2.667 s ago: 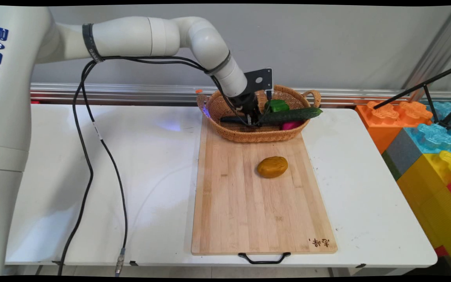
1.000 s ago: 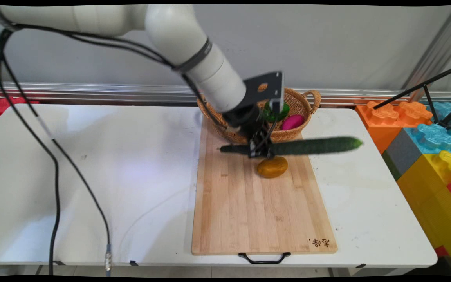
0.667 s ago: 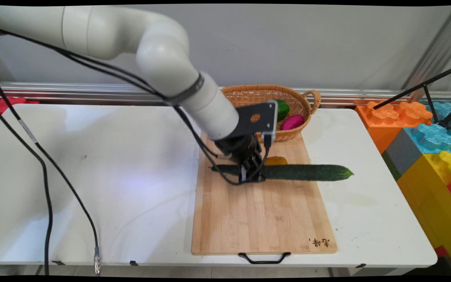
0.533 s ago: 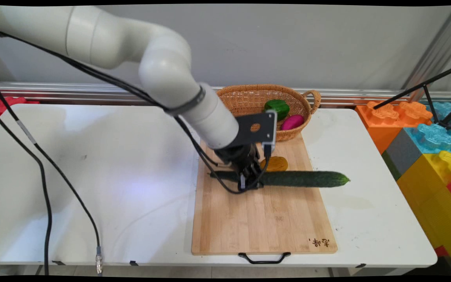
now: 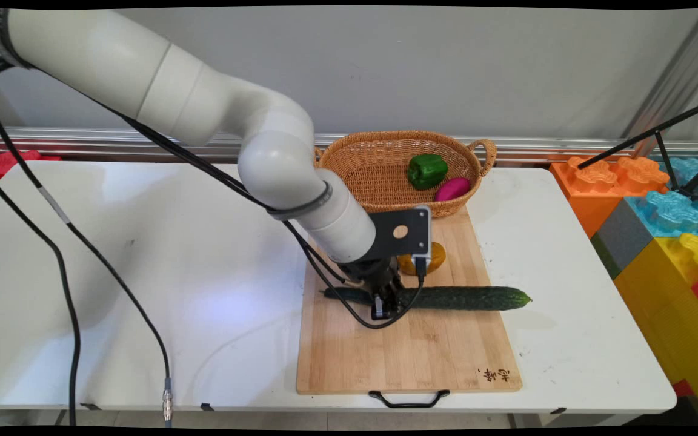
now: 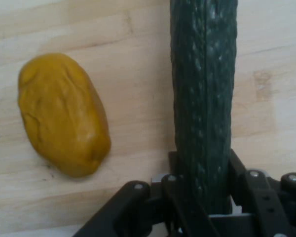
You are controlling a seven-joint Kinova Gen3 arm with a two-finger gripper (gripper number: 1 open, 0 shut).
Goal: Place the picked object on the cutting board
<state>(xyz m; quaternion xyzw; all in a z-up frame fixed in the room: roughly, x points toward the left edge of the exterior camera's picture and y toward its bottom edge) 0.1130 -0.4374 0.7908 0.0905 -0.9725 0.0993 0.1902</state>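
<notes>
the cucumber [image 5: 464,298] is clamped near its left end by the closed hand [image 5: 383,303], low over the cutting board [image 5: 409,351], its far tip overhanging the board's right edge. it is not released. a yellow potato [image 6: 63,113] lies just beside it, apart. behind, at the worktop's [image 5: 143,254] back edge, a basket [image 5: 379,175] holds a green pepper [image 5: 426,170] and a pink piece [image 5: 452,189].

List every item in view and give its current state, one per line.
gripper: shut on the cucumber.
cucumber: gripped, level across the cutting board.
potato: lying on the board, beside the cucumber.
cutting board: flat on the table.
basket: upright, holding green pepper and pink vegetable.
</notes>
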